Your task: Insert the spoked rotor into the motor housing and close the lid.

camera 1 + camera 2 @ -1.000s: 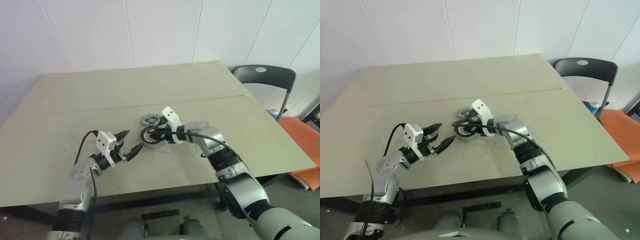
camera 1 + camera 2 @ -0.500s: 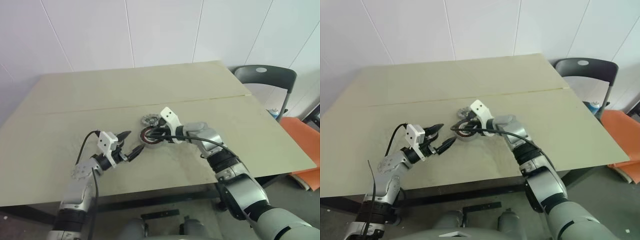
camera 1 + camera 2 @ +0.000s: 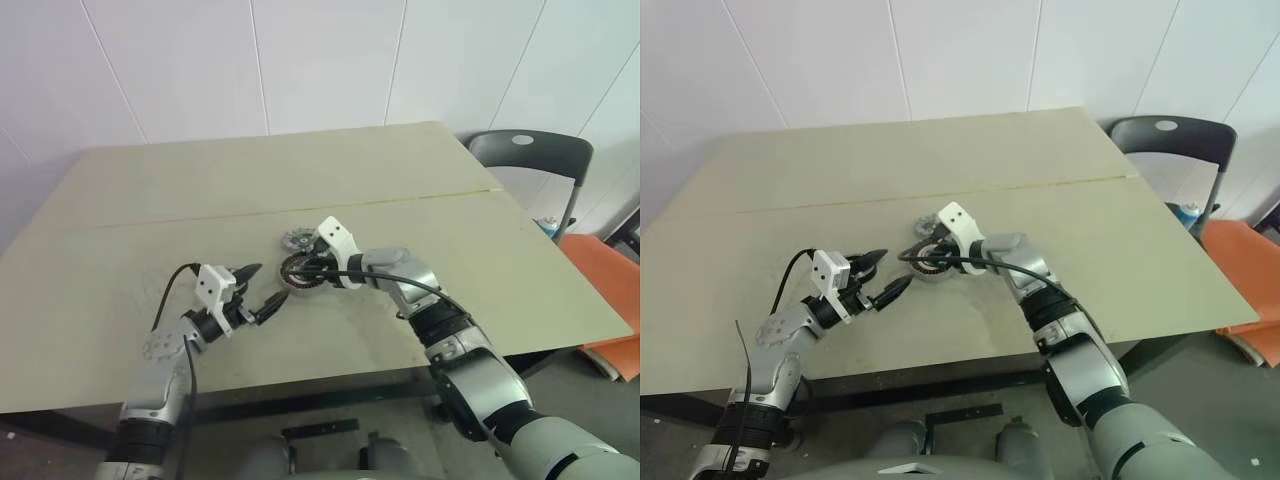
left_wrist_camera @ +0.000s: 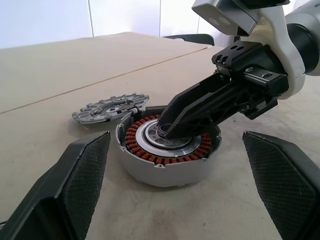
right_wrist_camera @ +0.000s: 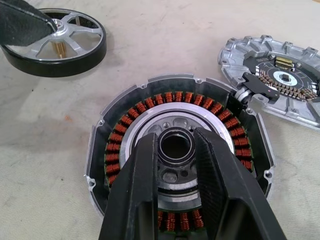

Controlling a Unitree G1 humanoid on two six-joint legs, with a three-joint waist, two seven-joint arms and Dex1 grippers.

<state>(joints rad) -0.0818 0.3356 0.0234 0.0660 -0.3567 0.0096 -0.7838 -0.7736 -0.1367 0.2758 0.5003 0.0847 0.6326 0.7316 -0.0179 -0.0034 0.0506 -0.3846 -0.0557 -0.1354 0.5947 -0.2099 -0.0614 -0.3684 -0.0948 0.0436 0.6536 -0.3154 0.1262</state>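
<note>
- My right gripper reaches down into the open motor housing, its two black fingers a little apart, either side of the dark hub ring at the pale centre; I cannot tell whether they press on it.
- My left gripper hangs spread wide beside the housing, holding nothing.
- The housing sits on the table near its middle.
- The lid, ribbed and silver, lies flat, joined at the housing's rim.
- The spoked rotor lies flat on the table near the housing.
</note>
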